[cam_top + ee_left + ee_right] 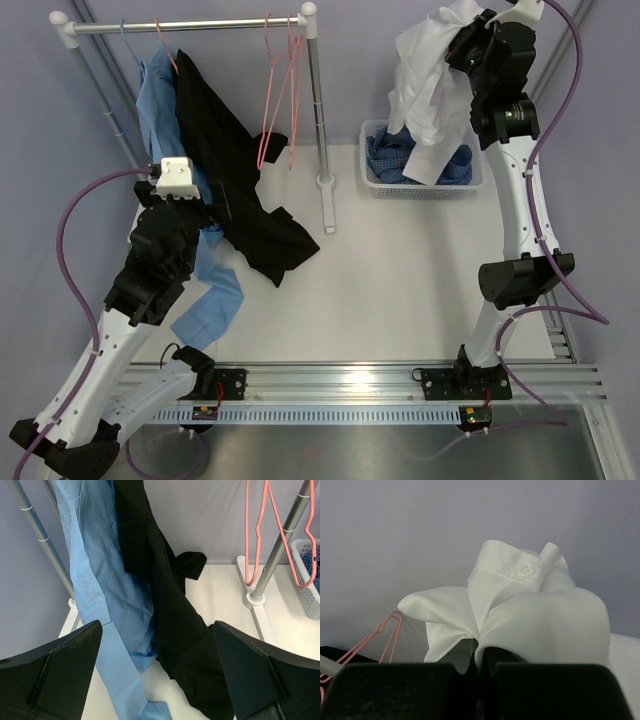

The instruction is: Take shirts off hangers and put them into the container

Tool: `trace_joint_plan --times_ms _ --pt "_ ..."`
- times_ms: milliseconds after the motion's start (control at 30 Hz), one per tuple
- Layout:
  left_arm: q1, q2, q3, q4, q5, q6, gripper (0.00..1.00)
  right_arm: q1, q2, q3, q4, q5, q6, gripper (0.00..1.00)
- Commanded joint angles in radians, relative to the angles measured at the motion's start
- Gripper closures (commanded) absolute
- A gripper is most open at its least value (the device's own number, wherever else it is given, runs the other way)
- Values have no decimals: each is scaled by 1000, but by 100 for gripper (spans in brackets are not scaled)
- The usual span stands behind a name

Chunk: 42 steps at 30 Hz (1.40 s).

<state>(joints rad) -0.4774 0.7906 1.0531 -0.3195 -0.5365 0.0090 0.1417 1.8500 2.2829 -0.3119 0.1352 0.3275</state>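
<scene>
With right gripper [479, 662] pinching white shirt [540, 620], dangles it over container [400, 190] holding checked shirt [385, 155]; leaves black shirt [220, 150], light blue shirt [155, 105] hung upper left, facing wide left gripper [156, 645].

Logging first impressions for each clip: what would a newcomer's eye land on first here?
The white shirt, bunched and held high by the shut right fingers over the container at the far right, where a blue checked shirt lies. On the left, the black shirt and light blue shirt hang from the rack and trail onto the table, with the left fingers open before them.
</scene>
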Motion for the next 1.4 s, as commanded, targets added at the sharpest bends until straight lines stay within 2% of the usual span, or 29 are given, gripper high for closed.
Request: trace_joint_plan --times_ms 0,133,233,400,533,667,1000,1200,1367 --pt "6 6 -10 65 -29 14 1 -19 -3 110 115 -66 -28 100" --pt "8 7 -11 65 -31 14 1 -31 21 92 149 -92 -7 100" --pt "6 6 -11 65 -31 14 1 -39 20 9 220 -117 -5 100" --pt "10 6 -11 65 -34 16 1 -51 21 -166 330 -129 -39 100" --pt "10 6 -11 66 -34 16 1 -96 -9 -365 408 -131 1 100" --pt "10 7 -11 66 -33 16 1 -126 -49 -492 476 -115 18 100" --pt "11 9 -11 66 -31 14 1 -136 34 -493 384 41 13 100" --pt "13 13 -11 65 -31 16 1 -134 147 -444 367 -25 39 100" --pt "16 16 -11 65 -33 14 1 -134 274 -315 176 -98 74 100"
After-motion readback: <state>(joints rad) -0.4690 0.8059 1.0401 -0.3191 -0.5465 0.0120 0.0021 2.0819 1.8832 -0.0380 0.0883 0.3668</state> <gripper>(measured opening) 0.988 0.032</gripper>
